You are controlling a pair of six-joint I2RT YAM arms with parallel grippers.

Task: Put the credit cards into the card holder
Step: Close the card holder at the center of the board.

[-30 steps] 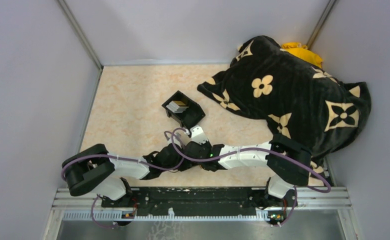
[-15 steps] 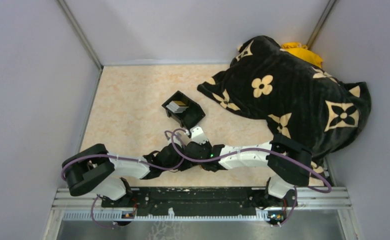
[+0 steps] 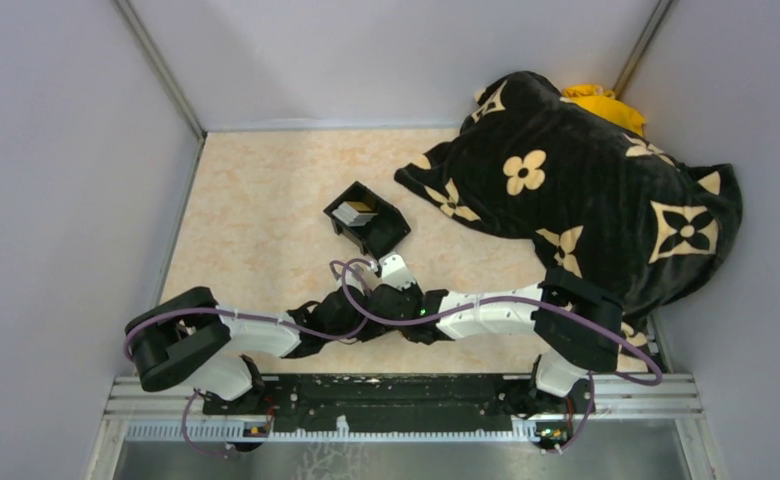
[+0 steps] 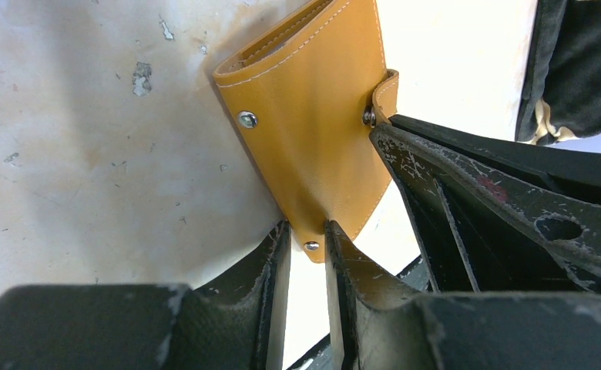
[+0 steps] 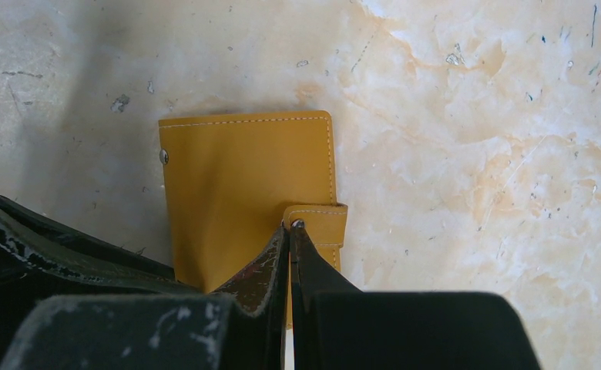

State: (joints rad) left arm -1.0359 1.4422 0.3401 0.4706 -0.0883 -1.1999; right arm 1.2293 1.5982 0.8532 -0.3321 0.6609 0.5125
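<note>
The orange-tan card holder [image 5: 243, 185] lies closed on the pale table, also seen in the left wrist view [image 4: 313, 131]; in the top view the grippers hide it. My right gripper [image 5: 290, 230] is shut on the holder's side tab [image 5: 320, 223] at the snap. My left gripper [image 4: 307, 240] has its fingers close together with the holder's riveted corner pinched between them. In the top view both grippers meet near the table's front middle, left [image 3: 341, 306], right [image 3: 381, 294]. The credit cards [image 3: 354, 212], a pale stack, sit in the black box [image 3: 381, 235] behind the grippers.
A large black blanket with tan flower marks [image 3: 586, 200] covers the right back of the table, with a yellow thing [image 3: 601, 100] behind it. Grey walls stand on three sides. The right gripper's black body [image 4: 498, 200] crowds the left wrist view.
</note>
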